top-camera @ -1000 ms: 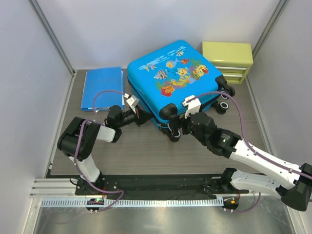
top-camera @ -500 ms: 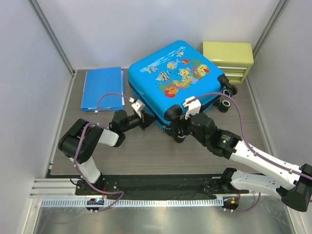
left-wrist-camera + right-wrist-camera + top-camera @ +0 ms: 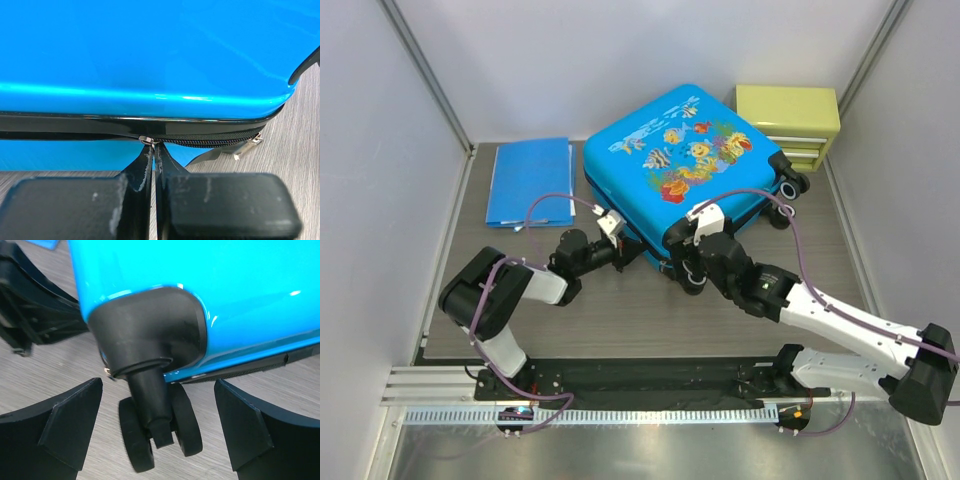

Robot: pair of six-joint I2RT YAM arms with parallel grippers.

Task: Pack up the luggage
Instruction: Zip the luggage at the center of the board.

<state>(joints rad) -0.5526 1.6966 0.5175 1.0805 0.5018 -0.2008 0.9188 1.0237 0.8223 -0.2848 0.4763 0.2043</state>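
The luggage (image 3: 670,150), a bright-blue hard-shell suitcase with fish prints, lies closed and flat at the back middle of the table. My left gripper (image 3: 623,250) is at its near-left edge. In the left wrist view, my left gripper (image 3: 153,150) is shut on the small metal zipper pull (image 3: 148,140) at the black zipper seam (image 3: 210,141) under the blue shell (image 3: 150,50). My right gripper (image 3: 686,262) is at the near corner. It stands open (image 3: 157,390), with one finger on each side of the black double wheel (image 3: 160,432), apart from it.
A flat blue folder (image 3: 530,180) lies at the back left. A yellow-green drawer box (image 3: 788,122) stands at the back right, close to the suitcase's far wheels (image 3: 792,187). White walls close in the table on three sides. Bare wood-grain tabletop (image 3: 620,320) lies in front of the suitcase.
My left gripper has slid right along the suitcase's near edge, staying shut. The suitcase has shifted slightly. My right gripper has moved in closer around the corner wheel.
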